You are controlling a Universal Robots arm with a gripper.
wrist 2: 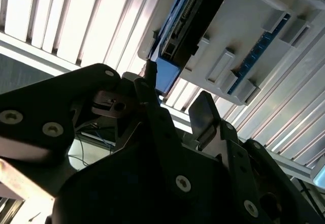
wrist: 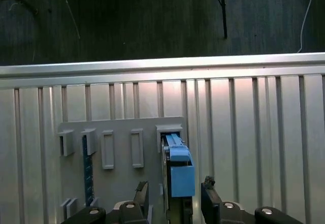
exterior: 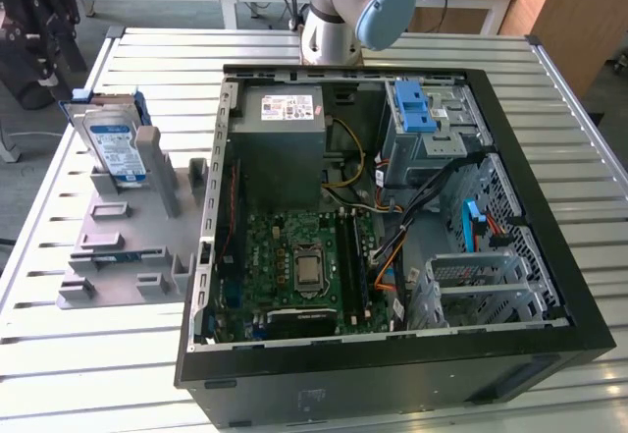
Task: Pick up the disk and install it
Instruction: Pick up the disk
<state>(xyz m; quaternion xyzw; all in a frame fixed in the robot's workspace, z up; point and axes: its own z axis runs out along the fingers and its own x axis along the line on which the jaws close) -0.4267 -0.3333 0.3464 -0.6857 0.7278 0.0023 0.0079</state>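
Observation:
The disk (exterior: 114, 145) stands upright on its edge in a slot of the grey fixture (exterior: 118, 242), on the exterior view's left, with its white-and-blue label facing out. Its blue rail (wrist: 178, 169) shows end-on in the first wrist view, and its dark connector edge (wrist 2: 195, 13) in the second wrist view. My black gripper (exterior: 51, 42) hangs above and behind the disk, apart from it. The gripper (wrist: 175, 187) is open, with one fingertip (wrist: 142, 188) on each side of the disk's line. Nothing is held.
An open computer case (exterior: 211, 256) lies on the slatted metal table (exterior: 88, 354), to the right of the fixture in the exterior view. Inside are a grey power-supply box (exterior: 291, 124), a blue latch piece (exterior: 416, 111) on a metal bay, a motherboard (exterior: 304, 266) and a drive cage (exterior: 471, 286).

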